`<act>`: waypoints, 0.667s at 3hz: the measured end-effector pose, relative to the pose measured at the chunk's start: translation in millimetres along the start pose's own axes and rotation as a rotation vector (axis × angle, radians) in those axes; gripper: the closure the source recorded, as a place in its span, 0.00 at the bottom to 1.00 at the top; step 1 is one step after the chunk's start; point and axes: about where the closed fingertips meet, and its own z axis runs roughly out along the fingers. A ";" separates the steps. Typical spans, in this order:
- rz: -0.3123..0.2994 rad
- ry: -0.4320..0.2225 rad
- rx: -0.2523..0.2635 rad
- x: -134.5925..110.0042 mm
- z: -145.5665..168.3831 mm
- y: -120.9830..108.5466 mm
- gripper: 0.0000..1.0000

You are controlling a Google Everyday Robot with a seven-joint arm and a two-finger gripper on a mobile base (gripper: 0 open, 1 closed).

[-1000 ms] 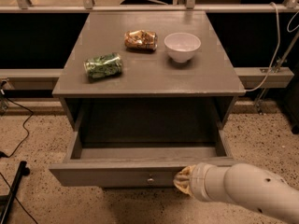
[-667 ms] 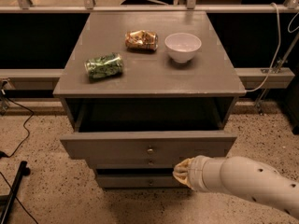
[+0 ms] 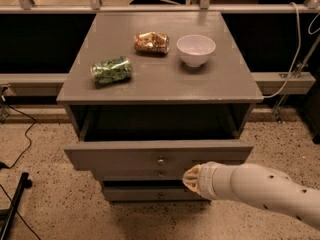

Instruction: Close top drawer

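The top drawer (image 3: 125, 155) of the grey cabinet stands partly open, its flat front panel with a small metal knob (image 3: 160, 161) pulled out a short way past the cabinet top. My gripper (image 3: 190, 179) sits at the end of the white arm, low against the right part of the drawer front, just right of and below the knob. Two narrower drawer fronts (image 3: 150, 193) show beneath it.
On the cabinet top (image 3: 160, 84) lie a green can, a brown can and a white bowl (image 3: 196, 49). A black stand leg (image 3: 15, 204) and cables lie on the floor at left. A rail runs behind.
The top drawer has slid in from wide open to only slightly open. My gripper has moved with it toward the cabinet.
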 end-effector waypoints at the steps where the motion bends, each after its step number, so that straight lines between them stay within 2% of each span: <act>1: -0.014 -0.035 0.032 6.1 21.4 -29.3 1.00; 2: 0.011 -0.072 0.044 18.2 52.5 -54.9 1.00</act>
